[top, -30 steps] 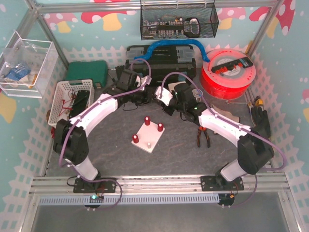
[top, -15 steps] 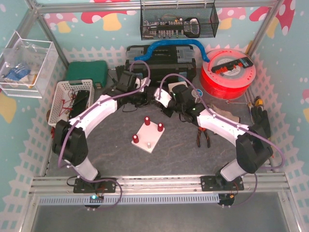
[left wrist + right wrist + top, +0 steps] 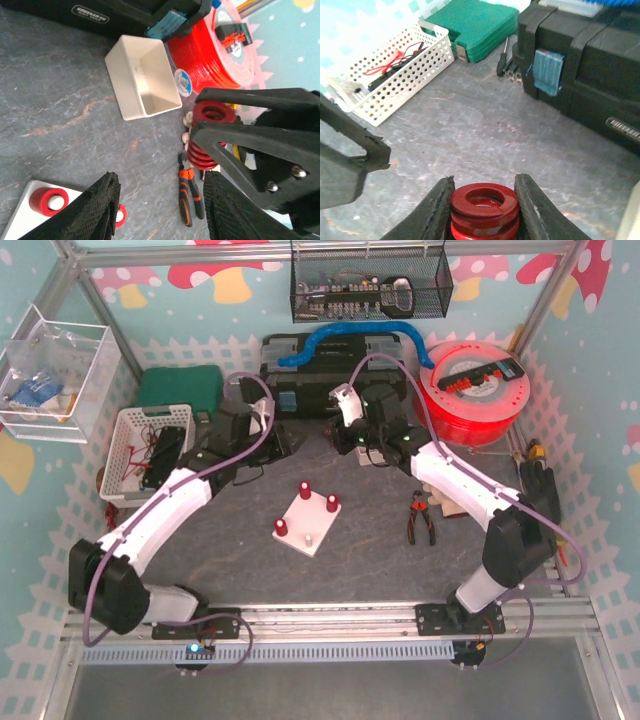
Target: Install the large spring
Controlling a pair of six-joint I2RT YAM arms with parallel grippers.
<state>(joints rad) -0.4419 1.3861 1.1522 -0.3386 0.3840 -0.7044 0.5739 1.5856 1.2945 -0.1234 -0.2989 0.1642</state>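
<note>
Swung back to its own side, the left pincer (image 3: 159, 182) gapes empty while the right pincer (image 3: 485, 180) clamps the large spring (image 3: 482, 205) roughly upright, across its fingers, the white plate's (image 3: 296, 531) bare peg (image 3: 310, 539) lying below it, toward the bases.

Bright, even light; soft shadows; washed-out glare in one corner.

A large red spring (image 3: 485, 210), thick-coiled with one open end showing, sits clamped between the fingers of the right gripper (image 3: 484, 192), well apart from the white post plate (image 3: 305, 515).
</note>
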